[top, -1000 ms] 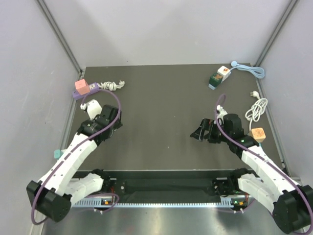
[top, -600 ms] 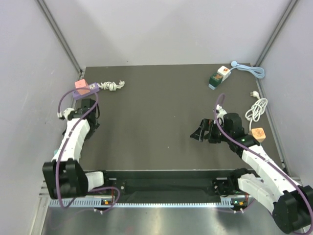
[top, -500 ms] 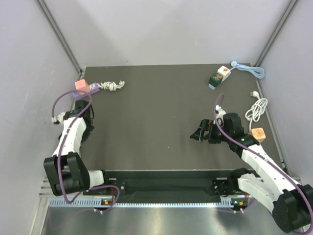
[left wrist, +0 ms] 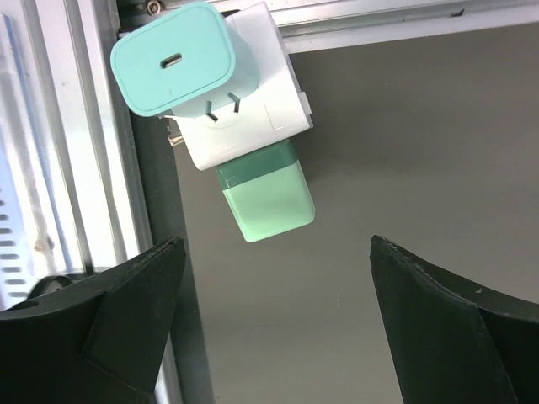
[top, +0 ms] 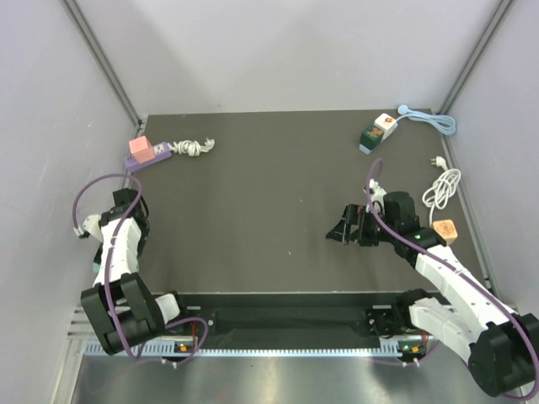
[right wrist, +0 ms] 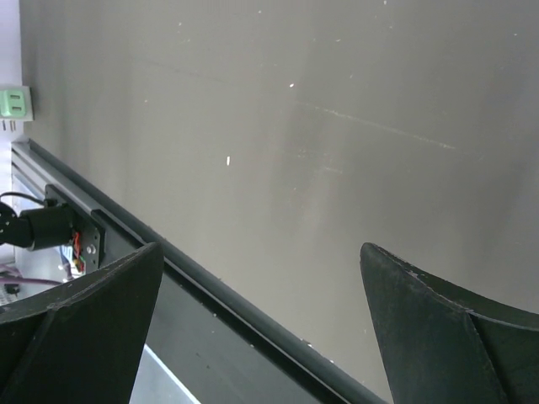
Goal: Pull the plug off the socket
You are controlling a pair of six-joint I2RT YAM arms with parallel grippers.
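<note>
- Charcoal desk (top: 269,177) fills the floor of a grey-walled booth, with a metal rail (left wrist: 67,168) along its left edge.
- Right arm (top: 446,269) reaches in from the near right corner. Its tool (top: 341,229) hangs over bare desk right of centre, jaws spread wide and holding nothing.
- Left arm (top: 118,244) is folded back tight against the left edge. Its tool (left wrist: 276,261) is also spread wide and empty; both fingers (left wrist: 126,303) stand clear of everything.
- Far right: a green-and-white socket (top: 375,133) on a pale blue cable, a coiled white cord (top: 442,187) nearer, and an orange cube (top: 445,229) just beside the right arm.
- Far left corner: a pink cube (top: 141,150) on a purple base, with a bundled white cord (top: 192,147) beside it.
- White socket (left wrist: 253,101) – seen by the left wrist camera – lies on the desk against the rail, ahead of the left tool's fingertips.
- Green plug (left wrist: 265,198) sits in the socket's near side, its end just short of the gap between the fingers and touching neither.
- Teal plug (left wrist: 173,59) sits on another face of the socket, a slot in its end facing the camera and two empty slots showing beside it in the white body.
</note>
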